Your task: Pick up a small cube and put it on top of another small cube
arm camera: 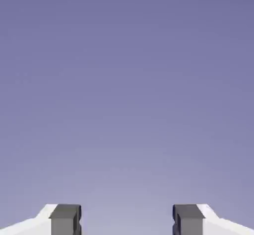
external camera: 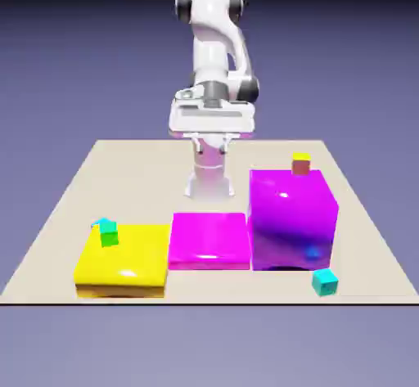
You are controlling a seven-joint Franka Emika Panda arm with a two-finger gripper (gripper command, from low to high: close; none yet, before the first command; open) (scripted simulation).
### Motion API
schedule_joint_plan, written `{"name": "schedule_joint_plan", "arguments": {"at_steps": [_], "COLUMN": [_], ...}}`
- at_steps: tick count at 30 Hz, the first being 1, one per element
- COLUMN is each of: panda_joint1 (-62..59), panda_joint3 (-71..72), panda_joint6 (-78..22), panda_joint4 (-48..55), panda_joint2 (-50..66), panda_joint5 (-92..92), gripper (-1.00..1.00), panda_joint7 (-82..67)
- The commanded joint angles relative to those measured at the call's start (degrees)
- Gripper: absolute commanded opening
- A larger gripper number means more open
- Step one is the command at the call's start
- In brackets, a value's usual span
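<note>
Nearest in the exterior view, toward the right, 1 small teal cube (external camera: 325, 282) lies on the table (external camera: 360, 246) just in front of the big magenta block (external camera: 290, 222). On the exterior view's left, a low yellow block (external camera: 124, 258) carries 1 small green cube (external camera: 109, 233) near its back edge; just behind that, mostly hidden, the bright cyan top of the blue cube (external camera: 101, 222) peeks out, and I cannot tell what it rests on. Between the 2 outer blocks lies 1 flat magenta slab (external camera: 209, 240). Farther back, the red cube (external camera: 301, 164) with the yellowish top sits on the tall magenta block, near its rear edge. Beyond, the gripper (arm camera: 127, 220) hangs high in front of the robot's base (external camera: 209, 182), its 2 fingers wide apart with nothing between them.
</note>
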Motion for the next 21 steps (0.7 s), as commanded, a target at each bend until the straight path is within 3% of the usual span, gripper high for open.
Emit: {"name": "schedule_joint_plan", "arguments": {"at_steps": [1,21], "panda_joint1": [0.7,15.4], "panda_joint3": [-2.1,-43.6], "panda_joint6": [-1.3,-26.5], "panda_joint4": [0.9,18.1], "panda_joint2": [-0.8,-16.9], "panda_joint5": [-0.1,-1.4], "gripper": [0.0,0.0], "panda_joint7": [-2.0,-42.9]}}
